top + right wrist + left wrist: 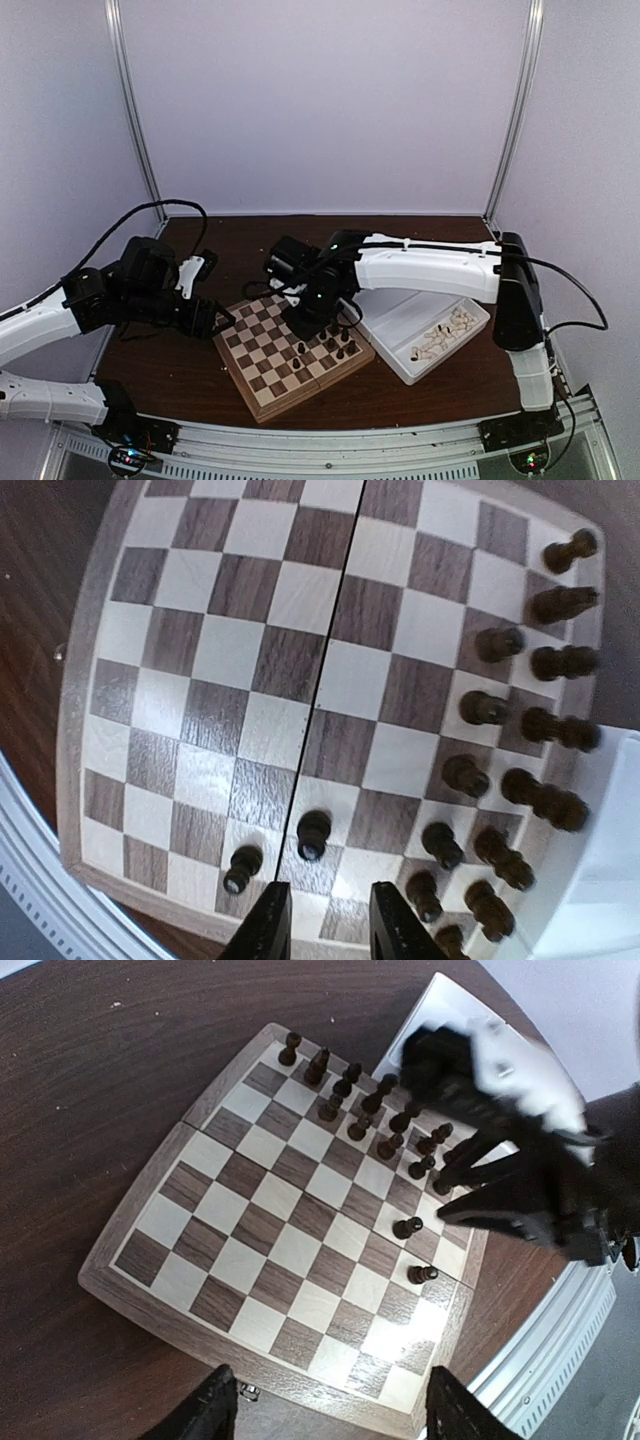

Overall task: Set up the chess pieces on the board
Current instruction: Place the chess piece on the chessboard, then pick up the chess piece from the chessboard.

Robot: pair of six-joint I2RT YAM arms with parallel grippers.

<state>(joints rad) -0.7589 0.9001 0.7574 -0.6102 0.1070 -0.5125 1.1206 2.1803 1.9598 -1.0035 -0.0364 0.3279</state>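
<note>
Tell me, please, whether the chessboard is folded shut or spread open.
Spread open: the board lies flat on the table, both halves meeting at the centre seam, with dark pieces standing on its checks.

The tray lies just right of the board, with loose pieces in the compartment farther from the board. On the board, ranked pieces stand in two rows along the tray-side edge. Two stray pieces stand by the board's seam, one on each side, close to its front edge. The right gripper is above that front edge; the left gripper is at the board's side away from the tray.
</note>
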